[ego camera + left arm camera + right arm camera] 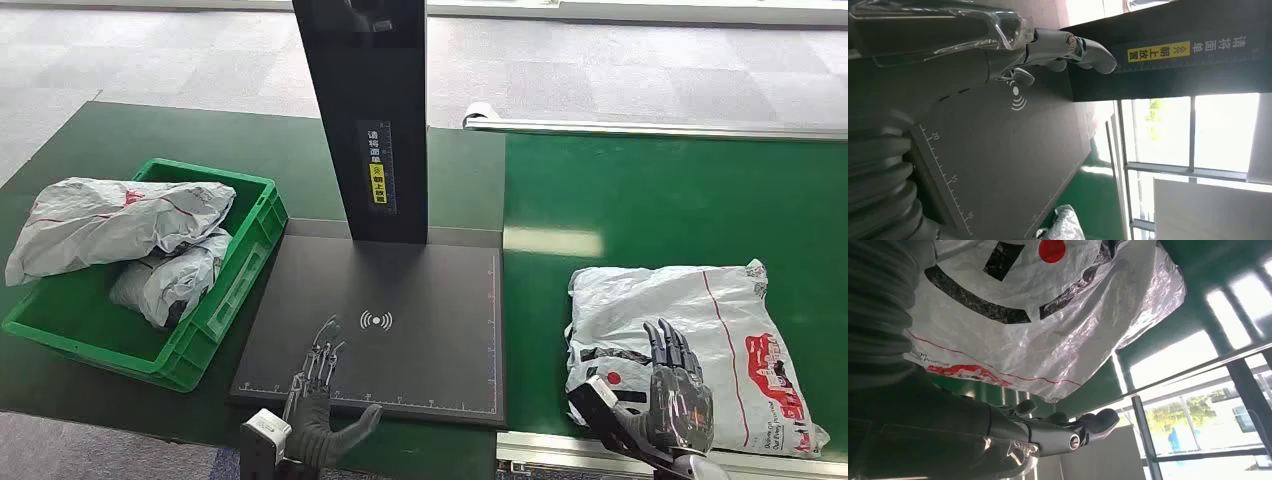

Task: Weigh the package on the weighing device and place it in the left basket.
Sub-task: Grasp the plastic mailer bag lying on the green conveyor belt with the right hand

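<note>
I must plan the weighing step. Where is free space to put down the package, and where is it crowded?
The dark scale plate is bare between the black post and the left hand at its near edge. Green table beyond the package is free. The green basket is crowded with two bags.

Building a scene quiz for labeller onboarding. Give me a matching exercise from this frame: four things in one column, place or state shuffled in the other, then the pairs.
Things
1. left hand
2. right hand
3. green basket
4. yellow label

Places or states
A. on the black upright post
B. left of the scale platform, holding grey packages
C. over the white package on the green mat
D. open over the near edge of the scale platform

Pairs: 1-D, 2-C, 3-B, 4-A
</note>
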